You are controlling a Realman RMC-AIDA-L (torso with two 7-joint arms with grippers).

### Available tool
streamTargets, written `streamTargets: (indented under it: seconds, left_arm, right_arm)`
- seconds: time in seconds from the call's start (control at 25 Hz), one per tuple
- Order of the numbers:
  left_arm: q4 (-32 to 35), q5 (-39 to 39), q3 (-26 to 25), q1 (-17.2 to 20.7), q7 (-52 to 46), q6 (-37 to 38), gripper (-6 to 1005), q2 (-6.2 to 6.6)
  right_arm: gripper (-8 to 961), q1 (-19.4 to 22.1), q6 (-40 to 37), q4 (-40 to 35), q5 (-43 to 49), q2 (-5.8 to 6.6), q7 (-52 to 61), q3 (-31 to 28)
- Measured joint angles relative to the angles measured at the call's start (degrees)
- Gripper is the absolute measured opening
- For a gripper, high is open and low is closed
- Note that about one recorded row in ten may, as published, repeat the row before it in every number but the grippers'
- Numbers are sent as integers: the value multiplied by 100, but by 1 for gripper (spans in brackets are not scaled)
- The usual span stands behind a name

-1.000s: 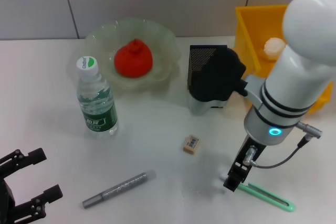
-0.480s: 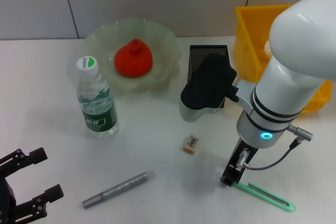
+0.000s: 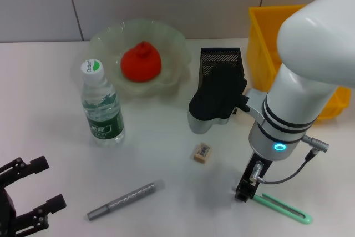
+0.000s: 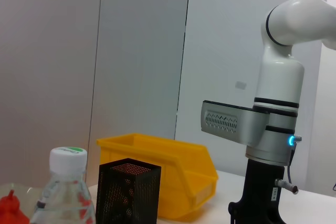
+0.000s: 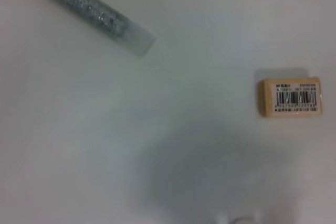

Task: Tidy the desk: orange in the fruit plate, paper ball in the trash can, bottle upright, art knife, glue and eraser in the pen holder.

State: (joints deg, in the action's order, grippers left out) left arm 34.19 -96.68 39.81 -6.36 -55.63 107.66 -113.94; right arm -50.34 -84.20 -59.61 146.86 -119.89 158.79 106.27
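Right gripper (image 3: 244,191): down at the desk (image 3: 44,81), at the left end of the art knife (image 3: 282,206); its dark tip hides the fingers, so I cannot tell how far apart they are or whether they have hold of the knife.
Left gripper (image 3: 30,192): parked at the near left corner, fingers spread wide, holding nothing.
Art knife: lies flat on the desk, running away from the right gripper toward the near right; not yet in the pen holder (image 3: 220,65).
Eraser (image 3: 202,152): loose on the desk, near the right gripper and between it and the bottle (image 3: 101,105).
Glue (image 3: 125,198): lies flat toward the near edge, well apart from the pen holder.
Pen holder: stands behind the right arm's wrist, beside the trash can (image 3: 266,31); I cannot see inside it.
Orange (image 3: 141,62): sits in the fruit plate (image 3: 105,40); that part looks done.
Bottle: upright, cap on top; done.
Paper ball: not visible here; the arm covers much of the trash can.
Left to do, as I judge it: knife, glue and eraser into the holder, with the knife as the step in hand.
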Motion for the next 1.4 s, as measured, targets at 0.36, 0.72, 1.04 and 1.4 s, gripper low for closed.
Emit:
streamTargets:
  seconds: [0.36,0.72,1.04,1.4]
  left_arm:
    - [0,0,-11,14,0,-12,780,14]
    - [0,4,-70,19,0,-13,774,27]
    - [3,0,-80,30,62,37,768,14]
    - [-1,19,-84,18,59,13,762,-10]
  right_arm:
    - [272,-17,-51,-9,-18,1,2,-55]
    - [173,234,-612,-1018,7,59,-159,-1059]
    - [174,641,-257,-3057,23,66,-783,-2649]
    - [197,945,1856,-2517,-589,48,-1560,-2590]
